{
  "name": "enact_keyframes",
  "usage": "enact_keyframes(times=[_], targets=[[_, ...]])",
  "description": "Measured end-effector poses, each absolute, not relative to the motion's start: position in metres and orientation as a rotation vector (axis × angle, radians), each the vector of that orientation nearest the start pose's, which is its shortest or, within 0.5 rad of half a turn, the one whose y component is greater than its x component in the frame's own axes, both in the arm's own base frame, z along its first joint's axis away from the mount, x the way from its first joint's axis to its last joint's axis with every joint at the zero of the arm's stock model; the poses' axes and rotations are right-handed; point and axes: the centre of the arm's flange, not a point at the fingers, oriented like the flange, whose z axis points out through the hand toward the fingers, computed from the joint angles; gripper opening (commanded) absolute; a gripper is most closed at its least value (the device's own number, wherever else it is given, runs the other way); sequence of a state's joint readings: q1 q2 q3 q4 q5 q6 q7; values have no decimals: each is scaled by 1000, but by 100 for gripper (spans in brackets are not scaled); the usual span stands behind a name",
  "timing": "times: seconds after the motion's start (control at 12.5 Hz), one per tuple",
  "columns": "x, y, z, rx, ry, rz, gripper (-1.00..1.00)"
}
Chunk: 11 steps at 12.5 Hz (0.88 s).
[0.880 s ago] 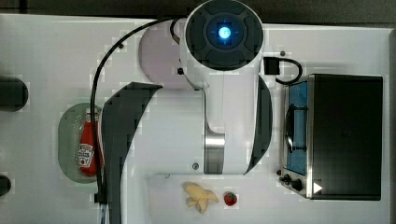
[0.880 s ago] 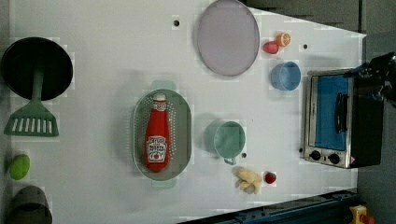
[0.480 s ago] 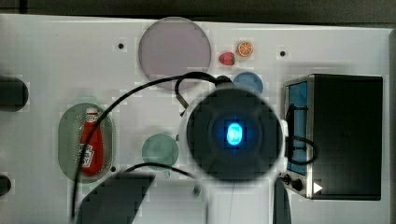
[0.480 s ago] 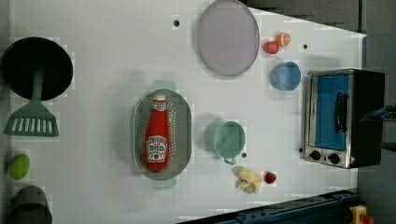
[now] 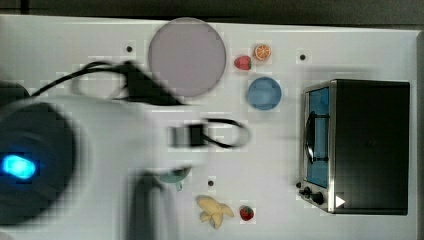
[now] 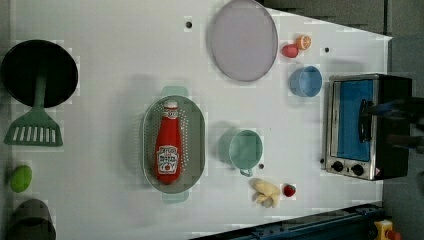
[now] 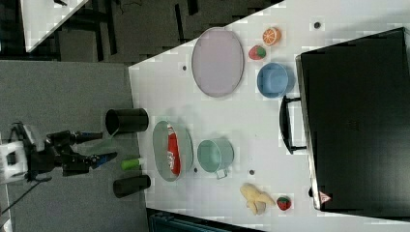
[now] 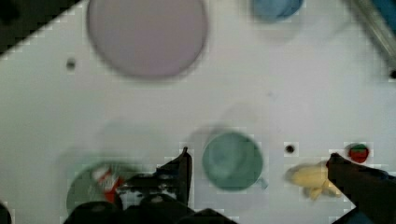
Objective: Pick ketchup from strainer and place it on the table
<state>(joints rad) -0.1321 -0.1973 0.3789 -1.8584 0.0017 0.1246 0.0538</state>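
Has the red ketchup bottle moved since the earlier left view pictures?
No. In the left view, the red ketchup bottle lies inside the pale green oval strainer as before, cap toward the grey-lilac round plate.

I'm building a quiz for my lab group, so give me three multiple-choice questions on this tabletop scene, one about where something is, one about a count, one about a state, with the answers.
1. Where does the ketchup lie?
A. inside the strainer
B. on the grey-lilac plate
C. inside the green cup

2. How many strawberries are on the table?
A. one
B. two
C. four

3. How does the gripper stand?
A. shut on the ketchup
B. shut with nothing in it
C. open, holding nothing

Answers:
1 A, the left view shows the red bottle lying lengthwise in the pale green basket.
2 B, one strawberry sits beside the orange slice, the other strawberry beside the banana.
3 C, the wrist view shows the fingers spread wide with the bare table and green cup between them.
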Motion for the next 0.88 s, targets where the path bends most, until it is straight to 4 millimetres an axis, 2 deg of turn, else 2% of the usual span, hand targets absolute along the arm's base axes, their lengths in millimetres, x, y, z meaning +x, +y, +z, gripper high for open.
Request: enact_keyframes(times=[0.16, 0.32, 0.4, 0.64, 0.88], targets=[[477, 219, 552, -3144, 700, 13, 100], [448, 285, 513, -3202, 499, 105, 100], [433, 311, 499, -3215, 412, 150, 100], [403, 360, 474, -3210, 242, 141, 100], [387, 385, 439, -3160, 161, 79, 100]])
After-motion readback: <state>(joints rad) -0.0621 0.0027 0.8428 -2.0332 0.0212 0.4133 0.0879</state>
